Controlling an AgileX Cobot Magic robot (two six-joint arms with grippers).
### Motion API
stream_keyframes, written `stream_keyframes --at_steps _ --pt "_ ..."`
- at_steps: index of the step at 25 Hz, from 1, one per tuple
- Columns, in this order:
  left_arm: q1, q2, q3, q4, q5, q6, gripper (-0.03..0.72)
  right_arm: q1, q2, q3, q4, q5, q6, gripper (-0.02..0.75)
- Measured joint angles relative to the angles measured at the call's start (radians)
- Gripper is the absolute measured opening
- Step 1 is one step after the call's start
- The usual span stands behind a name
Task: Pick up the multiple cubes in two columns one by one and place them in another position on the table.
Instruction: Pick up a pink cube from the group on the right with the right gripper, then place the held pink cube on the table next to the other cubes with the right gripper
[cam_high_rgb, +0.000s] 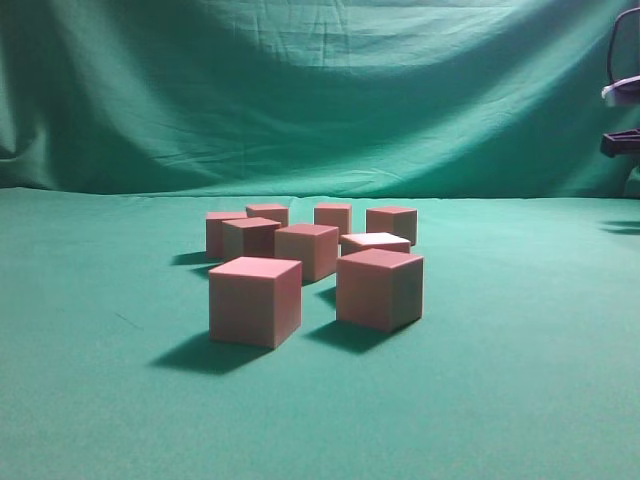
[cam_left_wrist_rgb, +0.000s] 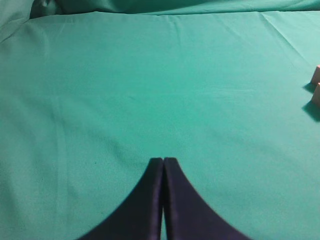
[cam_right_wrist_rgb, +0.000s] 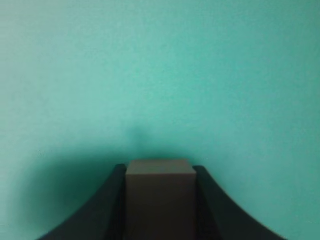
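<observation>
Several cubes (cam_high_rgb: 255, 300) with reddish-pink tops stand in a loose cluster in two rough columns on the green table (cam_high_rgb: 100, 380). The front right cube (cam_high_rgb: 379, 288) sits beside the front left one. In the right wrist view my right gripper (cam_right_wrist_rgb: 160, 168) is shut on one cube (cam_right_wrist_rgb: 160, 200), with a black finger against each side, close above the cloth. That held cube does not show in the exterior view. My left gripper (cam_left_wrist_rgb: 163, 160) is shut and empty over bare cloth, with the edges of two cubes (cam_left_wrist_rgb: 316, 85) at the right border.
A draped green backdrop (cam_high_rgb: 320, 90) rises behind the table. Part of a dark arm (cam_high_rgb: 622, 100) shows at the upper right edge of the exterior view. Bare cloth stretches left, right and in front of the cluster.
</observation>
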Motion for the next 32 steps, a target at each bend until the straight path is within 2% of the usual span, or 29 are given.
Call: stream_keyframes --at_steps 7,11,15,25,28,32 --pt "0.0 0.0 0.0 0.0 0.0 0.0 0.0 0.007 -0.089 -0.113 0.194 0.159 -0.004 0.26" --pt "0.0 0.0 0.0 0.0 0.0 0.0 0.0 0.061 -0.209 -0.141 0.253 0.245 -0.027 0.26" --pt "0.0 0.0 0.0 0.0 0.0 0.0 0.0 0.157 -0.332 -0.145 0.261 0.302 -0.041 0.26" --pt "0.0 0.0 0.0 0.0 0.0 0.0 0.0 0.439 -0.554 -0.147 0.264 0.324 0.002 0.26" --pt "0.0 0.0 0.0 0.0 0.0 0.0 0.0 0.522 -0.611 -0.096 0.264 0.324 0.037 0.26" --pt "0.0 0.0 0.0 0.0 0.0 0.0 0.0 0.654 -0.699 0.057 0.264 0.324 0.043 0.26"
